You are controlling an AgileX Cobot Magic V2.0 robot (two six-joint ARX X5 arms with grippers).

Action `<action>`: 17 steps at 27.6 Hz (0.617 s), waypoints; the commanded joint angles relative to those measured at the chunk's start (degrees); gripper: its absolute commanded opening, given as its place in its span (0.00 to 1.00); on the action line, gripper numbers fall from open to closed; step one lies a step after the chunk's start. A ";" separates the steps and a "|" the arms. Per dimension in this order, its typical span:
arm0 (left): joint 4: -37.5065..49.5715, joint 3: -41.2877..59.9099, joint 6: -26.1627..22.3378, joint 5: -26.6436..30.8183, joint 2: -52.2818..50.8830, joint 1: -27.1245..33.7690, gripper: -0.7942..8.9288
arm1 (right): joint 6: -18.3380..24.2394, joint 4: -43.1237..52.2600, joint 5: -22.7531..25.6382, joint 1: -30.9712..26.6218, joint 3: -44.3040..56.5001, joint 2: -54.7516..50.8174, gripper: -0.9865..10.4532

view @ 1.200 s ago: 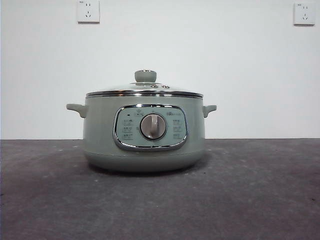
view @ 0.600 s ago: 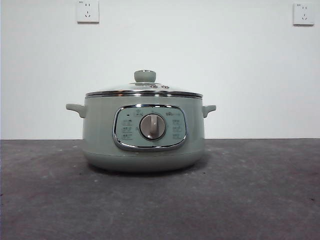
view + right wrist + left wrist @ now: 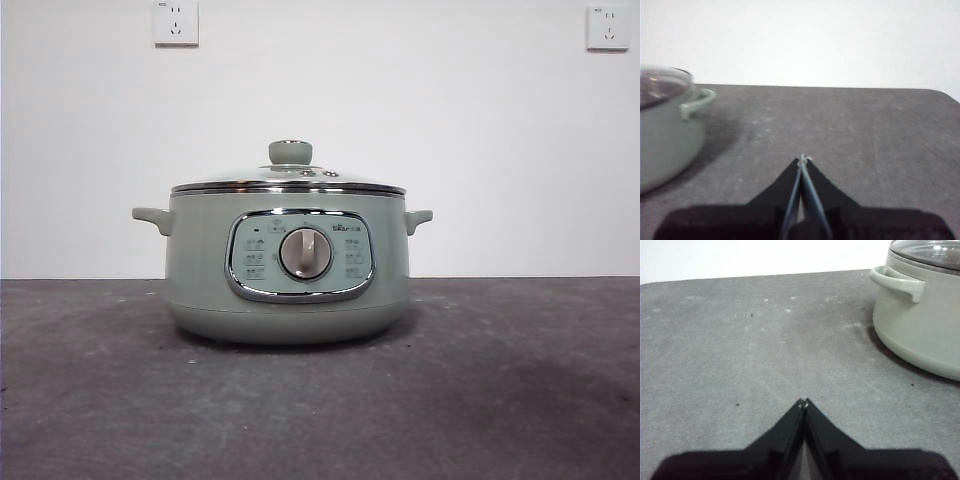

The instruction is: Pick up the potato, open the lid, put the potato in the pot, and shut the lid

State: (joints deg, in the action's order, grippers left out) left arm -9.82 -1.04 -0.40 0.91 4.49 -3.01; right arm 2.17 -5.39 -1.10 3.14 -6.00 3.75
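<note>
While the left arm waits off to the side and the right arm moves, the pot (image 3: 288,265) stands alone near the middle of the dark grey tabletop (image 3: 520,400), control panel (image 3: 300,255) facing the front camera, silver dial (image 3: 306,253) at its centre. Lid (image 3: 288,183) seated flat on the pot, chrome rim meeting the pot's top edge all round; sage-green knob (image 3: 290,152) upright on top, small steam vents just beside it. Two side handles (image 3: 152,218) project level from the pot's wall. Potato not visible in any view; through the glass nothing of the pot's inside can be made out. Left gripper (image 3: 803,403) low over bare tabletop, its fingers (image 3: 785,427) pressed together tip to tip with nothing between them; the pot sits off to one side of it, near but not touching, one handle and part of the lid showing. Right gripper (image 3: 802,159) likewise low over bare tabletop on the pot's other side, fingers (image 3: 822,187) together and holding nothing, pot and its other handle well apart from the tips. White wall (image 3: 480,150) behind the tabletop, two sockets (image 3: 176,22) high on it, one toward each upper corner of the front view. Neither gripper appears in the front view.
</note>
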 commanded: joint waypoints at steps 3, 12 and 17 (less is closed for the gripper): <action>0.39 0.57 0.02 0.20 0.02 0.17 0.08 | 0.00 0.68 0.07 -0.24 3.52 -2.47 0.09; 0.42 0.57 0.02 0.20 0.02 0.17 0.08 | 0.17 -5.31 0.76 -0.20 5.14 -3.30 0.09; 0.37 0.57 0.00 0.20 0.02 0.17 0.08 | 1.01 -5.20 1.88 -0.22 5.14 -3.30 0.09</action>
State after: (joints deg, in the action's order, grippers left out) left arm -9.82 -1.04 -0.40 0.91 4.51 -3.01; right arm 2.61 -10.87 0.47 2.96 -1.41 0.60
